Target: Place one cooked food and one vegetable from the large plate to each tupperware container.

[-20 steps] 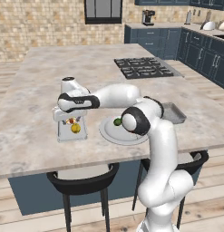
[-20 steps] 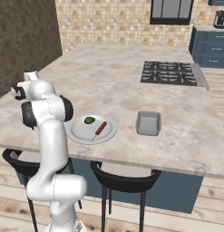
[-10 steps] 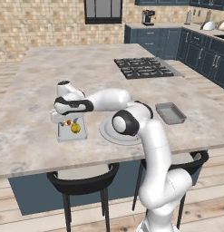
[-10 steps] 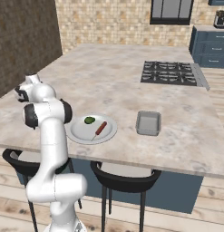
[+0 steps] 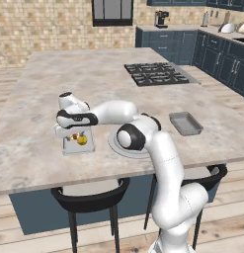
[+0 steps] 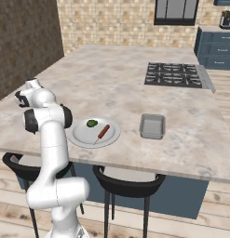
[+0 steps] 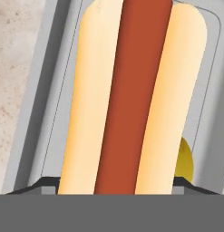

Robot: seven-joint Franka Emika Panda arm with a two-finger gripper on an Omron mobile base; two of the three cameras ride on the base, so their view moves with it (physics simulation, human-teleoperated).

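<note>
The worktop [image 5: 39,94] was pale speckled stone, with a black stove [image 5: 155,74] set in it and brick walls [image 5: 39,29] behind. The pincer [image 7: 115,183] gripped a hot dog [image 7: 131,95] over the left tray [image 5: 78,146]. The large plate [image 6: 81,135] sat nearby, and the other tray [image 6: 152,126] beyond it.

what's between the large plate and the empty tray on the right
Bare marble counter lies between the large plate and the empty tray, seen in the right base view.

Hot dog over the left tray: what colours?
Pale tan bun around a red-brown sausage; the hot dog shows best in the hand view.
</note>
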